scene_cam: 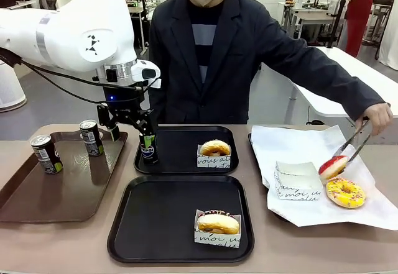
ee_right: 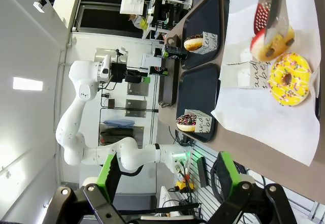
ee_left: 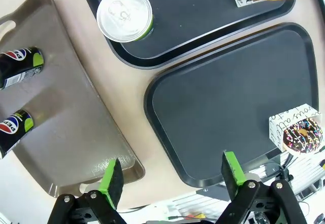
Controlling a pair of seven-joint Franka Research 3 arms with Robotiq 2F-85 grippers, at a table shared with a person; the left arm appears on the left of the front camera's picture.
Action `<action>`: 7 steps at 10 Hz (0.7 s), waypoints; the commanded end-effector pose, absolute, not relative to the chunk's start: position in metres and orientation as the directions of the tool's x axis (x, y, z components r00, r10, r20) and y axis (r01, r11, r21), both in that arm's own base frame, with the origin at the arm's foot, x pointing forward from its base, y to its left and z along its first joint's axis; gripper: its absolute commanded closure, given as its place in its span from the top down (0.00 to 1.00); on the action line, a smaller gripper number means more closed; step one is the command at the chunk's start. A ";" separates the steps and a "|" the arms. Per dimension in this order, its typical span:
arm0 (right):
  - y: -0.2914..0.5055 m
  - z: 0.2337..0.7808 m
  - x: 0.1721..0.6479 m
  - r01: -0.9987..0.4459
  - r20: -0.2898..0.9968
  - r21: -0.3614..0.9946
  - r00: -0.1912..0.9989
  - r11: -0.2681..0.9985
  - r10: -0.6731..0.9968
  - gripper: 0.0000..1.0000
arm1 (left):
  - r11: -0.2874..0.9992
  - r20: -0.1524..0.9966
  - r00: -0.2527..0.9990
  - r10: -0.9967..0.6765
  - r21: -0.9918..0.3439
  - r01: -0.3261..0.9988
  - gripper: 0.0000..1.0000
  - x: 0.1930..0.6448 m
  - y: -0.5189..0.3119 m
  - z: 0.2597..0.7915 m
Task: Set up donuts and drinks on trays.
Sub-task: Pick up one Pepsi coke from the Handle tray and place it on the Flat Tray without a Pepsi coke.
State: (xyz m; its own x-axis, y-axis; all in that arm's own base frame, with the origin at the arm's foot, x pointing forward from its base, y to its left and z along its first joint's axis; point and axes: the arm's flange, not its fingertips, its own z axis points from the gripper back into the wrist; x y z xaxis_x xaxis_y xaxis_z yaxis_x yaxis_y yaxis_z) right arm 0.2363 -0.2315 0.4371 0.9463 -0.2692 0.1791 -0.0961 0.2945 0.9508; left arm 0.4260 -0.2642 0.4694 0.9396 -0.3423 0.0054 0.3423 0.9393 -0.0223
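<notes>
A dark can [scene_cam: 148,148] [ee_left: 124,14] stands alone at the left end of the far black tray [scene_cam: 180,162] [ee_left: 203,16]. My left gripper [scene_cam: 127,123] [ee_left: 169,176] hangs to the side of it, open and empty. A sleeved donut [scene_cam: 215,149] sits on that tray, and another donut [scene_cam: 217,223] [ee_left: 302,135] lies on the near black tray [scene_cam: 155,224] [ee_left: 228,97]. Two more cans [scene_cam: 43,153] [scene_cam: 91,137] stand on the brown tray [scene_cam: 62,193]. A person's tongs grip a red donut [scene_cam: 333,167] [ee_right: 264,43] beside a yellow one [scene_cam: 345,193] [ee_right: 290,79]. My right gripper [ee_right: 167,176] is open and empty.
White paper [scene_cam: 292,146] covers the table's right side and carries an empty paper sleeve [scene_cam: 297,181]. The person's hand [scene_cam: 378,117] holds the tongs over it. The person stands at the far edge behind the trays.
</notes>
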 end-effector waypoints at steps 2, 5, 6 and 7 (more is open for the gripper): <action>-0.233 0.439 0.237 -0.123 0.202 0.952 0.940 0.279 -0.276 1.00 | 0.941 0.020 0.941 -0.338 -0.006 0.339 1.00 0.430 -0.264 0.471; -0.233 0.439 0.237 -0.123 0.202 0.952 0.940 0.279 -0.276 1.00 | 0.933 -0.078 0.930 -0.360 -0.037 0.358 1.00 0.461 -0.208 0.476; -0.233 0.439 0.237 -0.123 0.202 0.952 0.940 0.279 -0.276 1.00 | 0.928 -0.103 0.922 -0.373 -0.011 0.374 1.00 0.486 -0.169 0.483; -0.233 0.439 0.237 -0.123 0.202 0.952 0.940 0.279 -0.276 1.00 | 0.943 -0.090 0.939 -0.331 -0.035 0.330 1.00 0.474 -0.132 0.477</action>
State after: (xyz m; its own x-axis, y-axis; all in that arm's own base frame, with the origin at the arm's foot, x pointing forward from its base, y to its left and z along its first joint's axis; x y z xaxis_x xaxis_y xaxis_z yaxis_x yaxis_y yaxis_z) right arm 0.2361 -0.2317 0.4372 0.9461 -0.2699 0.1791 -0.0958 0.2948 0.9507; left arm 0.4714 -0.1570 0.4726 0.9408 -0.3290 -0.0810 0.3274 0.9443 -0.0329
